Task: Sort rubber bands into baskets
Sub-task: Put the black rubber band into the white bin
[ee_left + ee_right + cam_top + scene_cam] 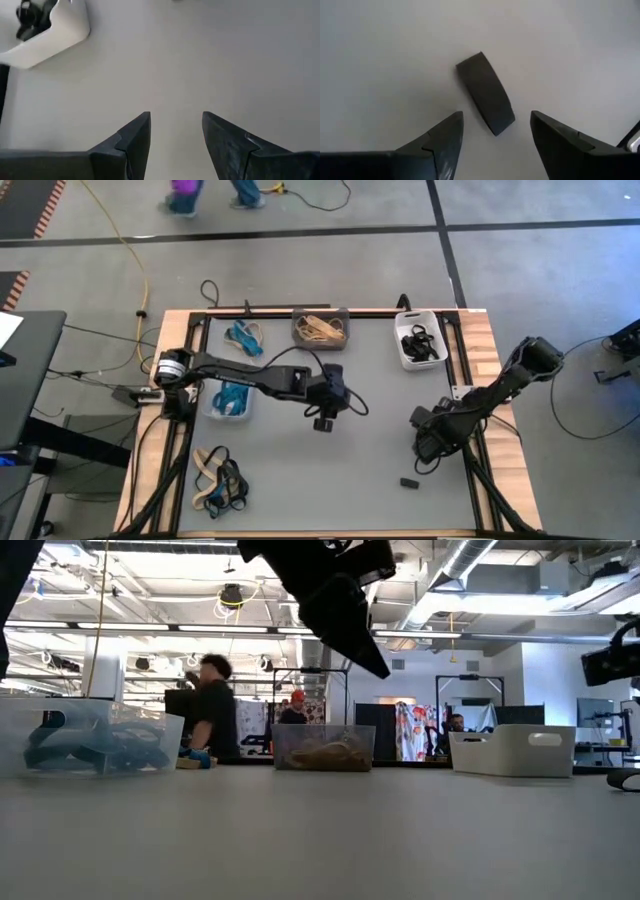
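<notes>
My left gripper (322, 423) (175, 120) hangs open over the bare middle of the grey mat, with nothing between its fingers. My right gripper (424, 460) (495, 132) stands open at the near right, pointing down at a single flattened black rubber band (408, 482) (486, 92). That band lies flat on the mat just ahead of the fingertips, untouched. The clear basket (205, 405) holds blue bands, the dark basket (345, 315) tan ones, and the white basket (420, 365) (55, 37) black ones. A mixed pile of bands (220, 480) lies near the front left.
A few loose blue bands (243, 335) lie on the mat at the far left, beside the dark basket. In the low view the three baskets stand in a row along the far side (323, 750). People move about in the room beyond the table.
</notes>
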Available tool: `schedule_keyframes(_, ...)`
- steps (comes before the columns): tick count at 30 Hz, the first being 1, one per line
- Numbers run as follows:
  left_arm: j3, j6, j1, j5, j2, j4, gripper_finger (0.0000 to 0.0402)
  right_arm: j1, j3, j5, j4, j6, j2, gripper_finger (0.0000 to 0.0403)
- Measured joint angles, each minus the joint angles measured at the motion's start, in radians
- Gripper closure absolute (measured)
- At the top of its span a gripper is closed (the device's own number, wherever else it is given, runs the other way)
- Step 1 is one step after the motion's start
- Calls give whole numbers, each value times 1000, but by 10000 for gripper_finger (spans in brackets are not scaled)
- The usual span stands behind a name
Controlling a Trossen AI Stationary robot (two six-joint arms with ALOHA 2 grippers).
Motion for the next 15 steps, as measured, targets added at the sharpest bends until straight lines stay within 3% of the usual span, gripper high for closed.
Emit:
schedule_keyframes(5, 0, -2, -18, 14, 35, 21, 232, -2, -8, 7, 24, 6, 0, 211)
schedule_keyframes(12, 1, -5, -38, 32, 103, 49, 232, -36, -9, 12, 144, -116, 2, 369)
schedule_keyframes(15, 2, -6, -46, 52, 139, 77, 232, -70, -3, 37, 174, -160, 2, 385)
